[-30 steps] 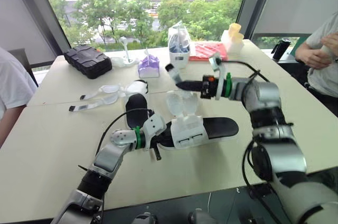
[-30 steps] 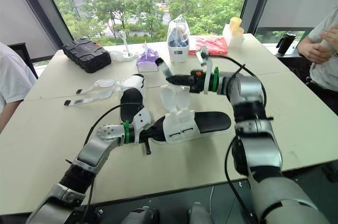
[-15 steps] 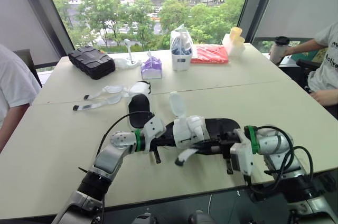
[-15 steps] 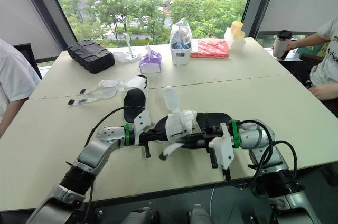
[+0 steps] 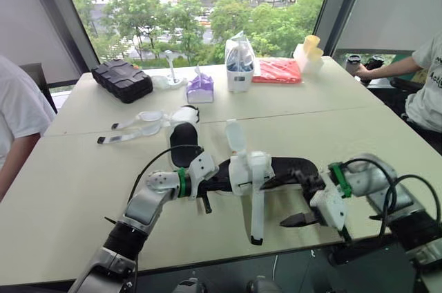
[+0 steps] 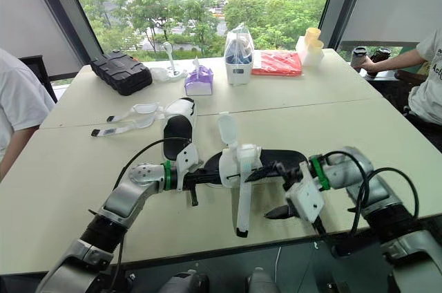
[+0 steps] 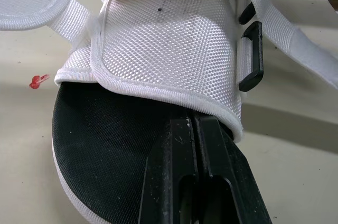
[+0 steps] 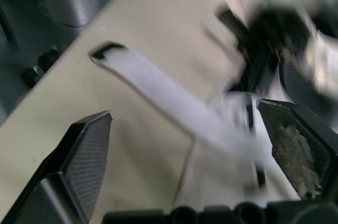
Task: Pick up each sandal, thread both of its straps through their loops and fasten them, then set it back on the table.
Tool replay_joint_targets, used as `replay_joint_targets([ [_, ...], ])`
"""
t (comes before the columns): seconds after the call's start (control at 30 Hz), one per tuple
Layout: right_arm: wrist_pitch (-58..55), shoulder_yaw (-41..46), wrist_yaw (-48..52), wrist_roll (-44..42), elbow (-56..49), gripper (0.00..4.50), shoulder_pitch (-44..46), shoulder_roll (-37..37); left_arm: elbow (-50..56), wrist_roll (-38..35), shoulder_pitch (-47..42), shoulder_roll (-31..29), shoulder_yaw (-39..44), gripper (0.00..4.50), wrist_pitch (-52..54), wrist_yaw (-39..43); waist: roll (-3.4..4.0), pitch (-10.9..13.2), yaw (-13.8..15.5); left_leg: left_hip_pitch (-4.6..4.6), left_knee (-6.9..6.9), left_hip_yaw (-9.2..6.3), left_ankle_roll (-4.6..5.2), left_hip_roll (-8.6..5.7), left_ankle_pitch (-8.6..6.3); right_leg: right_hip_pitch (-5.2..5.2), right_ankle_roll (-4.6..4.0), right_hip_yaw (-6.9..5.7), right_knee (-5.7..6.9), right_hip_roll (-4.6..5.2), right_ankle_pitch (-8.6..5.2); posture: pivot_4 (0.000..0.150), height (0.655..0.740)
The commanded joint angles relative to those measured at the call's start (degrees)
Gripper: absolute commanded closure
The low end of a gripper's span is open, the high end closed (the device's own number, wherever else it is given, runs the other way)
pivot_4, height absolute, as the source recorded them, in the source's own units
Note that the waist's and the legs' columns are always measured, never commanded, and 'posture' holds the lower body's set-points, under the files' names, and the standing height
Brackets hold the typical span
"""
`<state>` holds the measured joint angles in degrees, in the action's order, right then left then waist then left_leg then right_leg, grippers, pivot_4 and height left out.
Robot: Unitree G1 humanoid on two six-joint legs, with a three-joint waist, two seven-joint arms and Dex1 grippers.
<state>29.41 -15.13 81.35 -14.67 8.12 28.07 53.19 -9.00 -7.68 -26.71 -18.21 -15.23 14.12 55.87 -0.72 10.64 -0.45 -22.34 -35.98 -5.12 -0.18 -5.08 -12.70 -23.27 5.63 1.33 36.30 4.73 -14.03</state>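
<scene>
clearly the black-soled, white-mesh sandal [image 5: 243, 168] dangles 1 loose strap [image 5: 256, 213], left gripper [image 7: 196, 123] shut at the footbed, right gripper [image 5: 273, 203] wide.

The sandal [image 7: 169, 39] has a white upper of coarse woven cloth with smooth edging; its black footbed [image 7: 105, 145] is matt, finely grained. Its loops [image 7: 252, 57] are smooth black plastic. The strap [image 5: 257, 203] hanging toward 6 o'clock is white webbing. The table [image 5: 69, 189] is matt, smooth.
</scene>
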Motion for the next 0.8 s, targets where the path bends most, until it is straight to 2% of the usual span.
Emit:
replay_joint_targets([
  [0.03,-22.16,3.18,1.62,-8.07,-5.28,0.03,2.73,3.74,-1.01,0.60,-0.29,0.49,-1.31,4.50,-0.55,0.02,0.00,0.00,0.14,-0.03,-0.03,-0.01,0.01,0.00,-0.01,-0.02,-0.01,-0.01,-0.01,0.01,0.00,0.150,0.7400],
  [0.1,-35.89,3.18,0.42,-10.29,-7.50,0.03,3.17,5.26,-1.25,0.67,-0.45,0.63,-1.31,4.50,-0.68,0.12,0.00,0.00,0.49,-0.06,-0.04,-0.04,0.03,0.00,-0.02,0.00,-0.04,-0.02,-0.07,0.03,-0.02,0.150,0.7400],
  [0.23,-59.87,1.53,4.45,-16.29,-11.52,0.03,2.98,9.25,-2.07,0.69,-0.91,0.91,-1.37,4.50,-1.03,0.18,0.01,-0.01,1.20,-0.17,-0.05,-0.03,0.09,-0.01,-0.08,-0.06,-0.18,-0.03,-0.18,0.07,-0.09,0.150,0.7400],
  [0.5,-79.29,2.86,-2.96,-21.27,-17.30,0.03,-0.60,3.38,-2.29,0.63,-0.88,1.03,-1.68,4.50,-1.21,0.15,0.01,-0.01,1.26,-0.32,-0.07,-0.01,0.15,-0.03,-0.14,-0.14,-0.03,-0.05,-0.27,0.12,-0.01,0.150,0.7400],
  [0.6,-78.57,1.50,-5.00,-19.18,-20.18,0.03,-2.68,2.08,-1.66,0.63,-0.58,0.86,-1.66,4.50,-0.95,0.11,0.01,-0.01,1.28,-0.38,-0.13,-0.01,0.16,-0.03,-0.14,-0.17,-0.01,-0.07,-0.27,0.12,0.00,0.150,0.7400],
  [0.8,-83.21,0.11,-9.57,-19.38,-19.18,0.03,-1.81,-4.09,-0.86,0.52,-0.41,1.07,-1.80,4.50,-0.29,-0.26,0.00,-0.02,1.22,-0.38,-0.16,0.00,0.16,-0.04,-0.14,-0.16,0.02,-0.10,-0.27,0.12,0.01,0.150,0.7400],
])
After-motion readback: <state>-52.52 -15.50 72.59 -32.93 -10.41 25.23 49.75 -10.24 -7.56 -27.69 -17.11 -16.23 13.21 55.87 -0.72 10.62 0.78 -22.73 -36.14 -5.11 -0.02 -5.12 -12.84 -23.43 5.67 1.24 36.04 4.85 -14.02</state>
